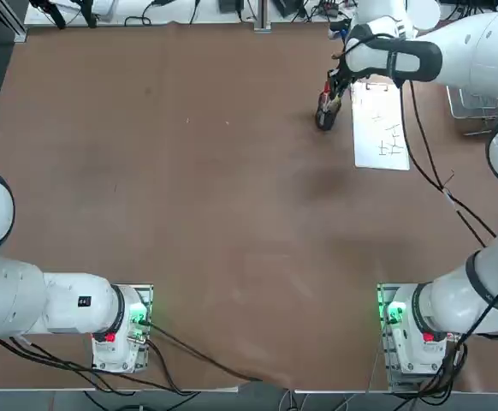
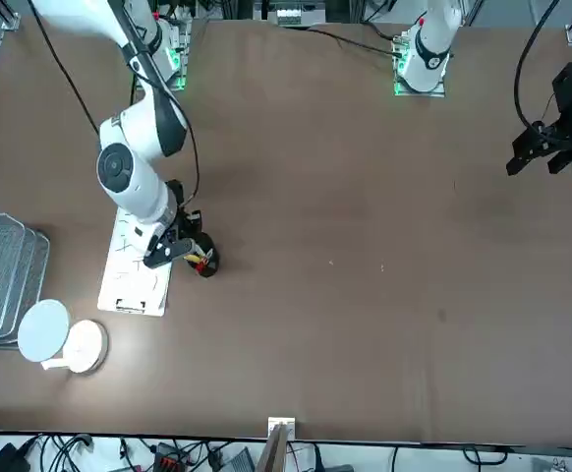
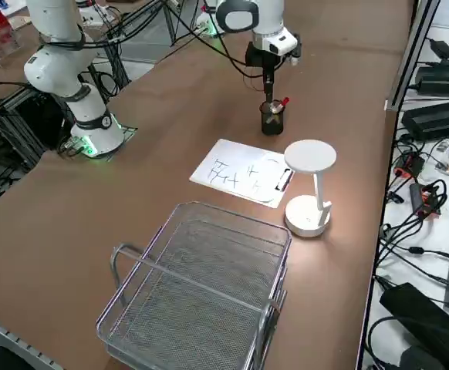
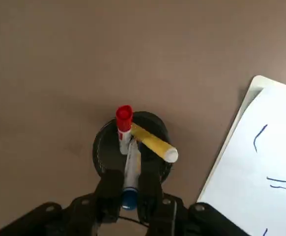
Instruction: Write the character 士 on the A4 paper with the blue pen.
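Brown table [image 1: 189, 214], A4 paper [image 1: 381, 137] at far right, black pen cup [image 4: 131, 147] just beside it

Right gripper [image 4: 129, 194] sits over the cup, jaws pinched shut on the blue pen [image 4: 130, 184] near its upper end, tip down in the cup beside red pen [image 4: 124, 123] and yellow pen [image 4: 153, 142]. Pen judged light, stiff, smooth-barrelled, may slip or tilt; hold mid-barrel for writing pressure

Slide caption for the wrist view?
Right hand shut on blue pen above black cup beside A4 paper.
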Motion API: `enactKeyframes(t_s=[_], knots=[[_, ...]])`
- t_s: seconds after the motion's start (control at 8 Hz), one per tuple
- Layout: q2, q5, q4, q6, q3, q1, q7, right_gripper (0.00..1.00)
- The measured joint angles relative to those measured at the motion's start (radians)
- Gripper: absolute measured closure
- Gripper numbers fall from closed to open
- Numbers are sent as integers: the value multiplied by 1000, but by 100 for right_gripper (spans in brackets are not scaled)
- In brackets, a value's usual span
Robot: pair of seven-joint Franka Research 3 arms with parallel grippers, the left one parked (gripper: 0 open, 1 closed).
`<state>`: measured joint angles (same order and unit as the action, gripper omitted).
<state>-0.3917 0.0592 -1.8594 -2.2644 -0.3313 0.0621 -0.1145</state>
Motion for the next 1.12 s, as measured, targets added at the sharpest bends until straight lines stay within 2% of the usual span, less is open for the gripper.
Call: enactKeyframes(t_s=[0.38, 0.62, 1.12], knots=[[-24, 3, -1, -9, 0, 3, 0, 78], [-30, 4, -1, -10, 0, 6, 0, 68], [-13, 5, 3, -2, 0, 7, 2, 0]])
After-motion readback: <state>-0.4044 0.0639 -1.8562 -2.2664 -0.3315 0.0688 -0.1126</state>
